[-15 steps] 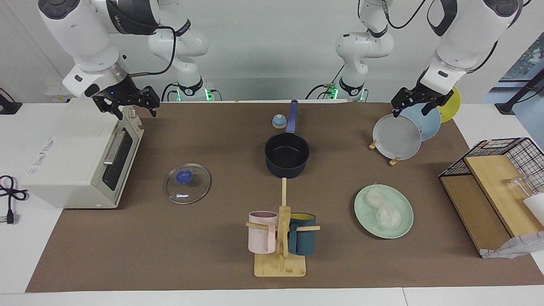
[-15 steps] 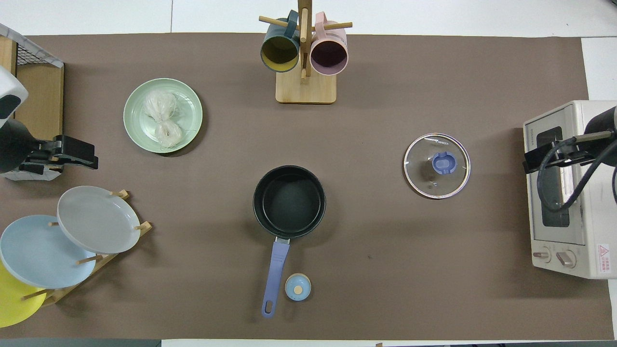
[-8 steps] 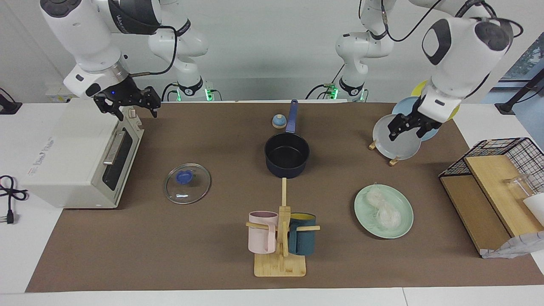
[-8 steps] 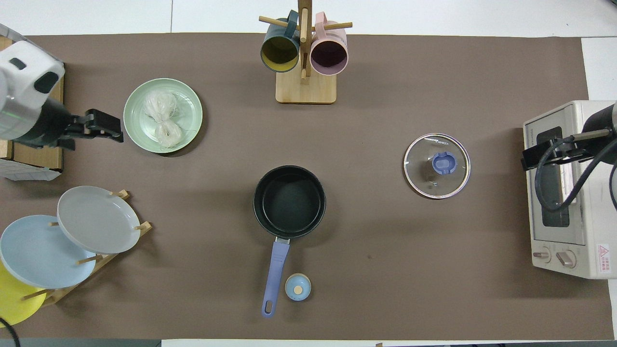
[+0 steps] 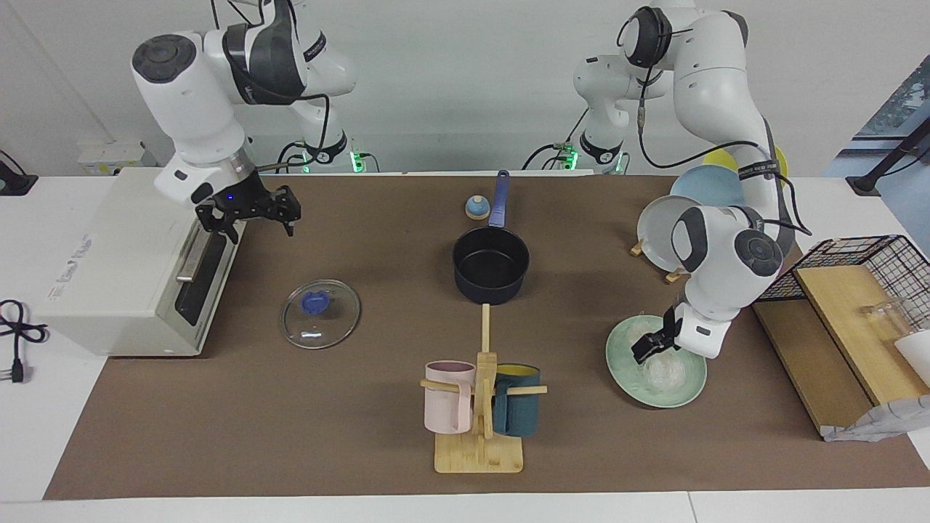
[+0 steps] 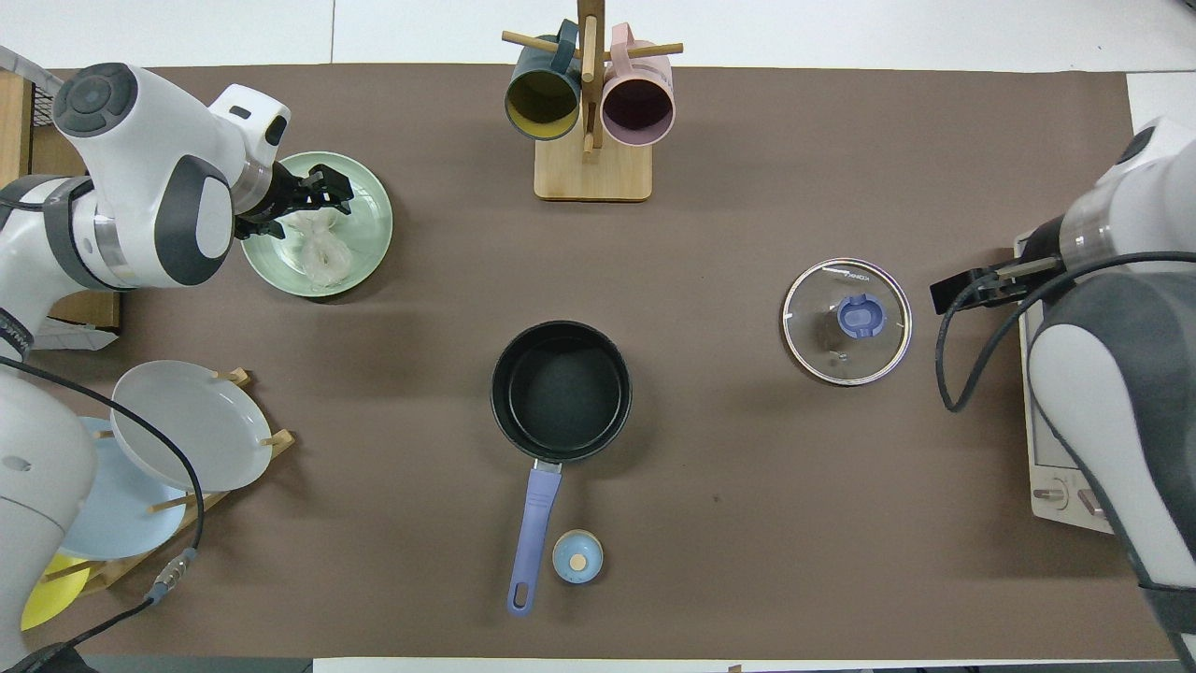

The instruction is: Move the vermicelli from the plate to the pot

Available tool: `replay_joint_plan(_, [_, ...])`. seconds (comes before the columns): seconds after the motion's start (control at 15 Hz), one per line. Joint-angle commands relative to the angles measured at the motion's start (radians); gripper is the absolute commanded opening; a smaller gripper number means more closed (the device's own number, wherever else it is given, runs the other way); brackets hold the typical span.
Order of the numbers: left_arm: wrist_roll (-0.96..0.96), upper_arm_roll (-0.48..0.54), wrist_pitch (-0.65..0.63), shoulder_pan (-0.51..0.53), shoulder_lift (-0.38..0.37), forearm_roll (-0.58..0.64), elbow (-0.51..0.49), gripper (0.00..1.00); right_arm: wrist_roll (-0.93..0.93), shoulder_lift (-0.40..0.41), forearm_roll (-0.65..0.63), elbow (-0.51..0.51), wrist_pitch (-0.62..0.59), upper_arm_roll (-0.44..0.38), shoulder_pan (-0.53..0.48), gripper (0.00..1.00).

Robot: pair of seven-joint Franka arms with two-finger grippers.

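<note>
I work at a white table (image 5: 835, 211) covered by a brown mat (image 5: 290, 421). My right gripper (image 5: 251, 212) hangs spread open beside the white toaster oven (image 5: 109, 269). The small dark navy pot (image 5: 491, 263) sits mid-mat, empty. My left gripper (image 5: 649, 347) is over the whitish vermicelli (image 5: 665, 370) on the round mint-green plate (image 5: 623, 370); it is open and empty.

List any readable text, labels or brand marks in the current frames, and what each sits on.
None can be read for certain.
White boxy toaster oven: grey marking on its top, too blurred to read.
Round glass pot lid with blue knob: small white print near its rim, too small to read.
Black cuff on the left arm's white link: white lettering, too small to read.
Dark navy saucepan, mint-green plate: no text visible.
</note>
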Motion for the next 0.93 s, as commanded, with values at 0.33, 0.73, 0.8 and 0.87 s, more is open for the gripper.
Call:
replay_joint_plan(0.33, [-0.041, 0.029, 0.048, -0.015, 0.003, 0.066, -0.001, 0.71, 0.156, 0.121, 0.04, -0.204, 0.364, 0.01, 0.08, 1.0])
replay_joint_plan(0.73, [-0.046, 0.028, 0.062, -0.036, 0.0, 0.067, 0.007, 0.0, 0.056, 0.186, 0.036, -0.201, 0.387, 0.008, 0.079, 1.0])
replay_joint_plan(0.8, [-0.043, 0.028, 0.056, -0.036, -0.006, 0.062, 0.02, 0.0, 0.053, 0.187, 0.031, -0.198, 0.384, 0.008, 0.079, 1.0])
replay_joint_plan(0.87, [-0.043, 0.025, 0.015, -0.035, -0.016, 0.057, 0.046, 0.0, 0.052, 0.187, 0.022, -0.196, 0.379, 0.008, 0.079, 1.0])
